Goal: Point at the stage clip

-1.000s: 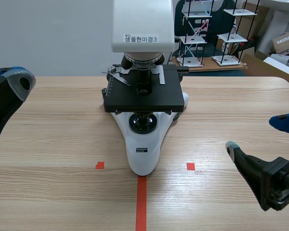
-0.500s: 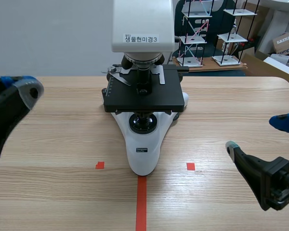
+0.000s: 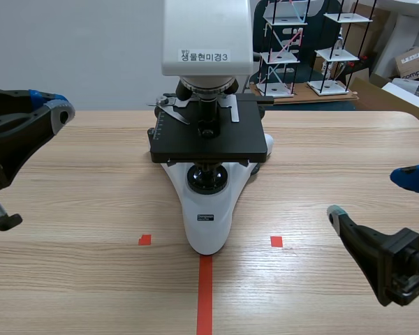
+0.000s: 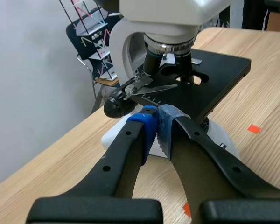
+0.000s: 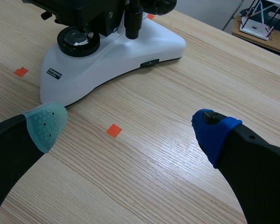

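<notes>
Two left fingers (image 4: 171, 127), tips together, lie near the stage clip (image 4: 154, 87) ahead.

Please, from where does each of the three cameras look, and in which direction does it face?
Scene view: it sits between the arms and faces across the table to the microscope. The left gripper and right gripper show at the sides.
Left wrist view: it sits on the left arm and looks past the shut left gripper toward the stage clip.
Right wrist view: it sits on the right arm and looks down past the open right gripper at the microscope's base.
Shared: all three views show the microscope.
</notes>
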Available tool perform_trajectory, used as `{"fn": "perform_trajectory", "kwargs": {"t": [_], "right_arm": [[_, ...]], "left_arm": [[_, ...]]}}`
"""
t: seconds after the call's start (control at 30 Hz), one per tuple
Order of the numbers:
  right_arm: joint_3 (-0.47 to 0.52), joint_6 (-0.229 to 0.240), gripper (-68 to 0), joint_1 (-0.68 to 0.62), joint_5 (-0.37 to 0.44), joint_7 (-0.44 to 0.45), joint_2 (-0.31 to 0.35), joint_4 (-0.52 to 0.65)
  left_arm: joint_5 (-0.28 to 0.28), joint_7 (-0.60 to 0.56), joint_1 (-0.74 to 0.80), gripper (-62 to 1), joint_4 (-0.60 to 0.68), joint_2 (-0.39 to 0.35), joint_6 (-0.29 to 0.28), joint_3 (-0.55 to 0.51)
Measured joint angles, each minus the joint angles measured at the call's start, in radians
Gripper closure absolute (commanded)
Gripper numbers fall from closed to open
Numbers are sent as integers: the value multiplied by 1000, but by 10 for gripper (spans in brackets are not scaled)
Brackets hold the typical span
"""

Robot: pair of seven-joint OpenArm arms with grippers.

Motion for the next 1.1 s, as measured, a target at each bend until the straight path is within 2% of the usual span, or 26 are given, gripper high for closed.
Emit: {"fn": "perform_trajectory", "kwargs": {"t": [0.17,0.27,0.5,0.67,0.77,1.03,1.1], "right_arm": [[0,0,-589,0,0,0,0,0],[0,0,-589,0,0,0,0,0],[0,0,-589,0,0,0,0,0],[0,0,-589,0,0,0,0,0],[0,0,-589,0,0,0,0,0],[0,0,-589,0,0,0,0,0],[0,0,-589,0,0,0,0,0]], "left_arm": [[8,5,-80,-19,-34,-30,-1,39],[23,76,-150,-19,-34,-35,-5,84],[38,100,-298,-19,-51,-43,-8,187],[53,115,-427,-19,-185,-43,-13,293],[53,115,-496,-19,-266,-43,-38,328],[53,115,-637,-19,-382,-43,-66,410],[53,115,-660,-19,-403,-43,-87,433]]}}
